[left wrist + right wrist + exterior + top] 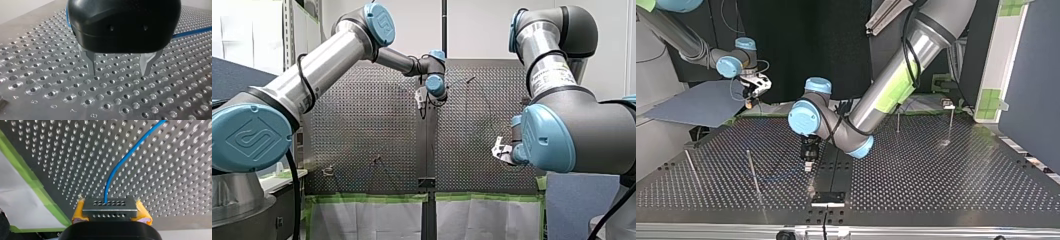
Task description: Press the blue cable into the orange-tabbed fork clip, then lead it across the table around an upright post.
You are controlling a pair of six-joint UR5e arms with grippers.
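Where writing can be read at all, it is on the bench [37, 75]: the left wrist view shows the numerals 4 to 8 engraved along a row of holes near my left gripper [118, 72]. In the front view the blue joint caps [249, 137] bear a stylised logo, and a label [548, 75] on my right arm [582, 130] is too small to read.

My left gripper's metal fingers stand apart over bare holes, holding nothing. The blue cable [191, 30] lies on the bench behind it. My right gripper [111, 216] has its yellow pads drawn in against a grey perforated block [110, 206], clamped on the cable's end, and the cable runs away from it across the bench.

The top view shows a thin upright post [753, 172]. My left gripper is low just beside it, toward the bench's middle, and a faint blue stretch of cable lies between them. My right gripper hangs raised well beyond the post, over the bench's far edge.
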